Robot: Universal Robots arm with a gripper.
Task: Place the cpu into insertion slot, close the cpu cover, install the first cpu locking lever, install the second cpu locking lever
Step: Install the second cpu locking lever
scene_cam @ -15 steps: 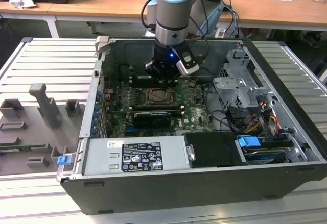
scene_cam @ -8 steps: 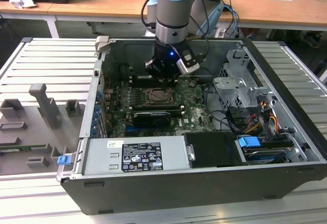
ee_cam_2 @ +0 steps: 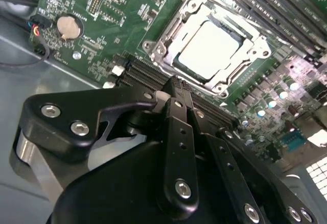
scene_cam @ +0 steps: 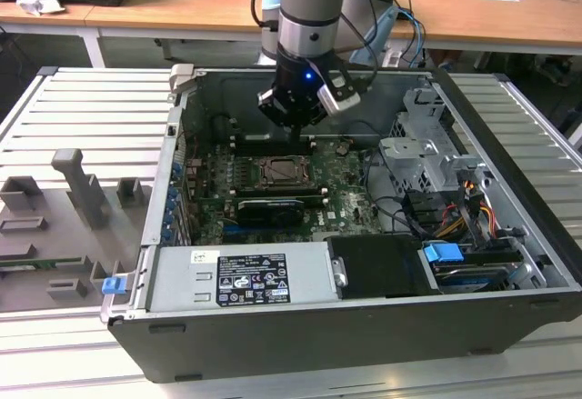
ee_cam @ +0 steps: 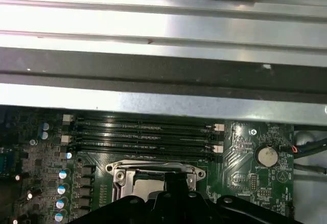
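In the exterior view an open computer case lies on its side on a ribbed metal table, and the robot arm reaches down into it from above. The gripper hangs over the green motherboard, just above the far edge of the socket, not touching the board as far as the view shows. In the second wrist view the gripper has its two black fingers pressed together with no gap between them, and nothing is held there. The cpu sits flat inside the socket, its pale silver top facing up. The cpu cover lies down around the chip, its silvery frame bordering all four sides so the chip shows through the square opening. Whether the locking levers along the socket's sides are latched cannot be told. Black memory slots run between the fingertips and the socket, and a round coin battery sits on the board well apart from the socket. In the first wrist view the socket frame is partly hidden by the fingers, four long memory slots lie just beyond it, and the coin battery sits to one side, with the grey case wall behind. In the exterior view a long black card stands just beside the socket on its near side, and a silver power supply fills the front of the case.
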